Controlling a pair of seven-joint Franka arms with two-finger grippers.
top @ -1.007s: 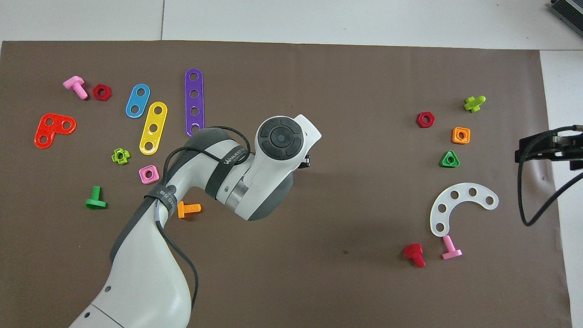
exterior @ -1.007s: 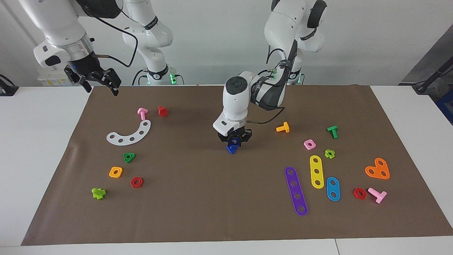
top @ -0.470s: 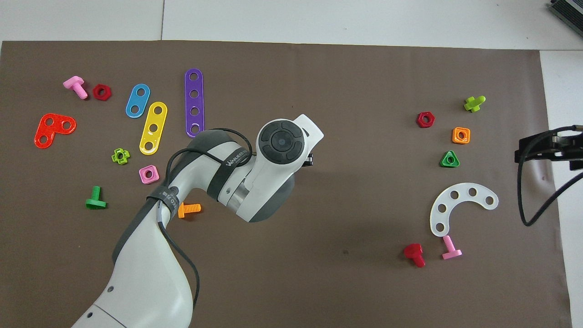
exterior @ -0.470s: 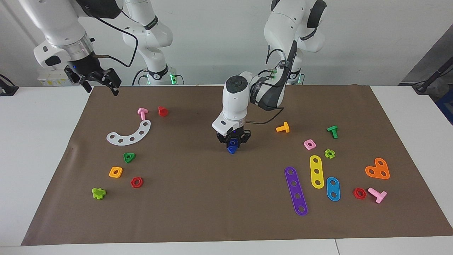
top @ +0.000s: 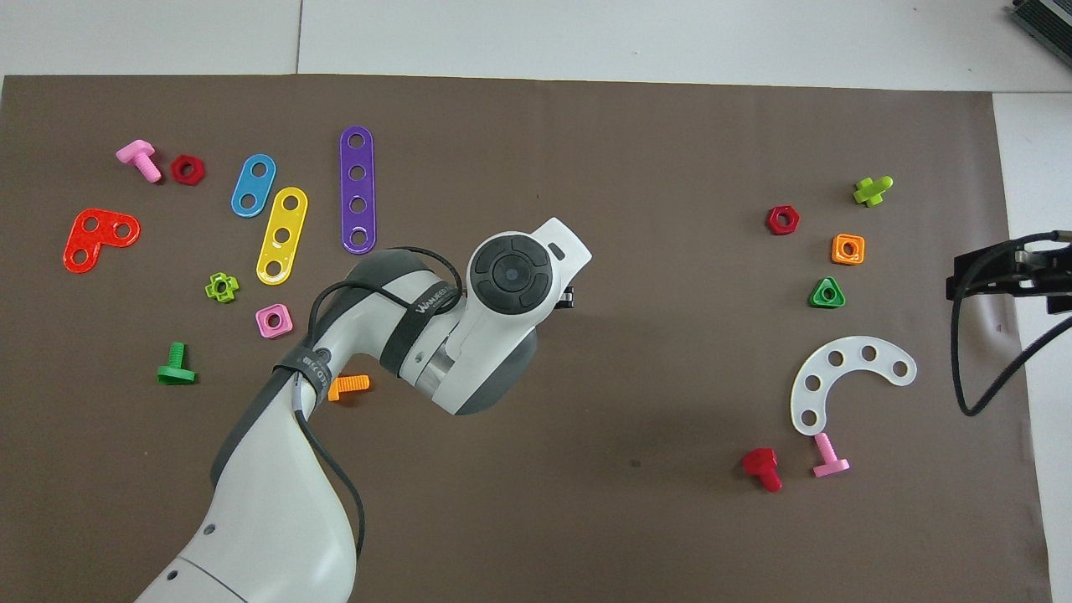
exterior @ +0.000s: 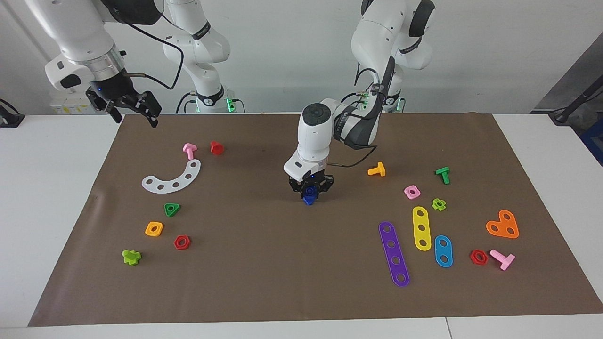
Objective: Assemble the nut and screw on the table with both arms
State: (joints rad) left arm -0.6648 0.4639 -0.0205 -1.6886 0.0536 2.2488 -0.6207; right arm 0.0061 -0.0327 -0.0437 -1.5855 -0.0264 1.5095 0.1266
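My left gripper (exterior: 310,188) points down over the middle of the brown mat (exterior: 264,263) on the table. It is shut on the dark blue nut (exterior: 310,191). The dark blue screw (exterior: 308,201) shows its triangular head just under the nut, at or just above the mat; I cannot tell whether it touches. In the overhead view the left arm's wrist (top: 511,272) hides both blue parts. My right gripper (exterior: 134,107) waits, open and empty, raised over the mat's edge at the right arm's end; it also shows in the overhead view (top: 1005,272).
At the right arm's end lie a white curved strip (exterior: 173,178), pink bolt (exterior: 189,150), red bolt (exterior: 216,148), green triangular nut (exterior: 172,209) and orange nut (exterior: 154,229). At the left arm's end lie an orange bolt (exterior: 377,169), pink nut (exterior: 411,191) and coloured strips (exterior: 394,253).
The left arm's wrist has shifted slightly, while the blue parts stay in nearly the same spot. The right arm has not moved.
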